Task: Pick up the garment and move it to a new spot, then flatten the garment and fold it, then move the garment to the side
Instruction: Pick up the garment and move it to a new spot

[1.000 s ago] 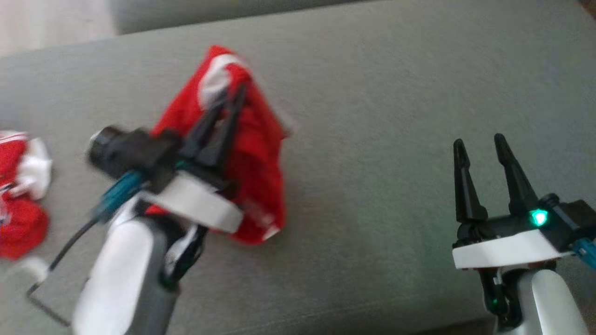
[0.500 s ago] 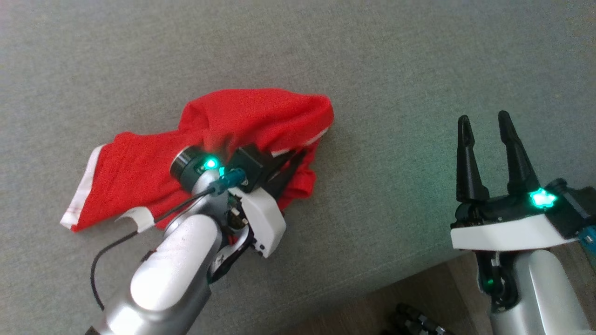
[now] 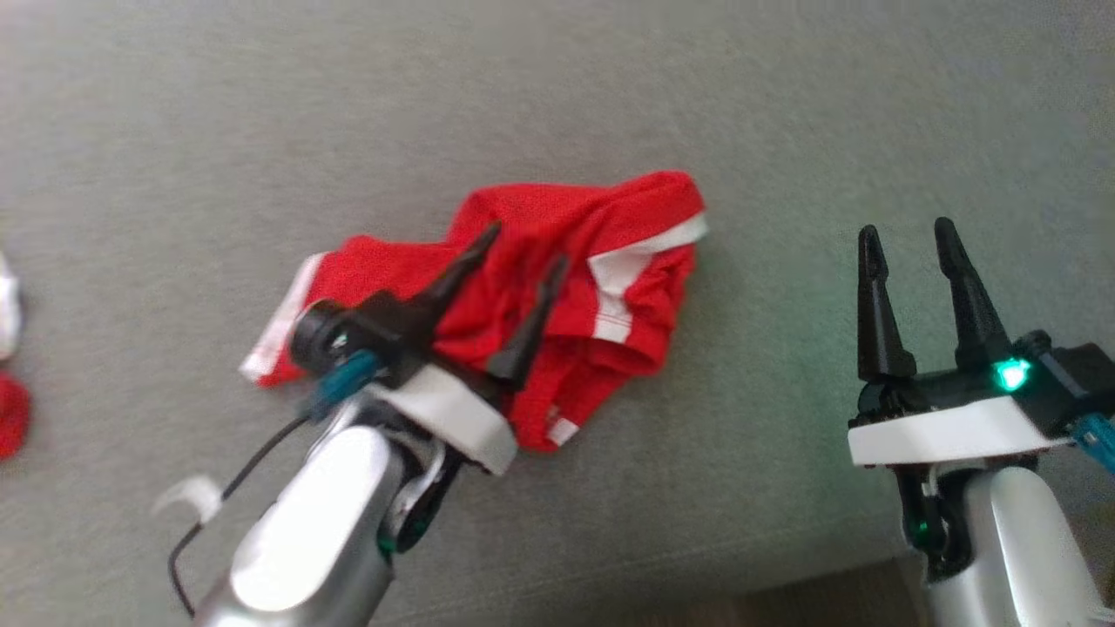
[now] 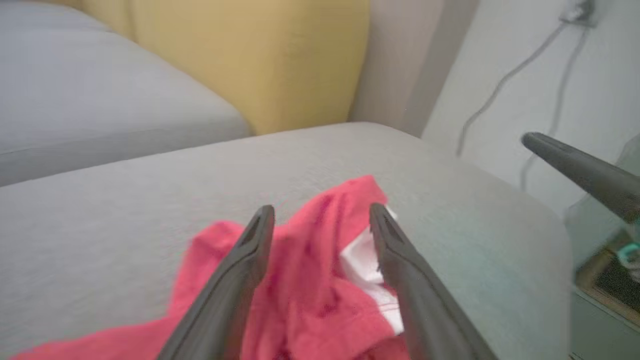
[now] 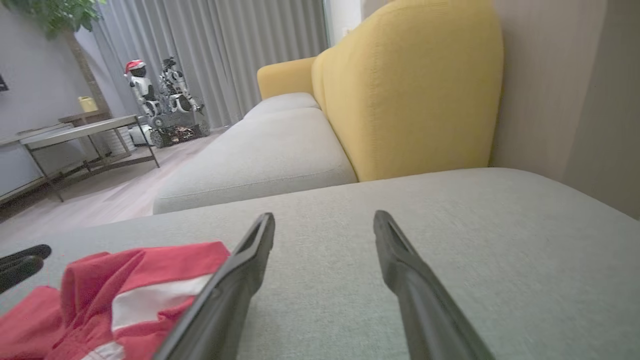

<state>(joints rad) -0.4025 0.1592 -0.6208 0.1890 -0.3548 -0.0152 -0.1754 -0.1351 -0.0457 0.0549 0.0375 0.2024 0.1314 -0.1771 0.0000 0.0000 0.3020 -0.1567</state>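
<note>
And there we had it: the crumpled red cloth garment with white trim lay on the grey fabric sofa cushion, near the centre of our head view. Our left gripper hung over it from seven o'clock, fingers spread, grasping nothing. Our right gripper stood at three o'clock of the garment, well apart, fingers released too.
</note>
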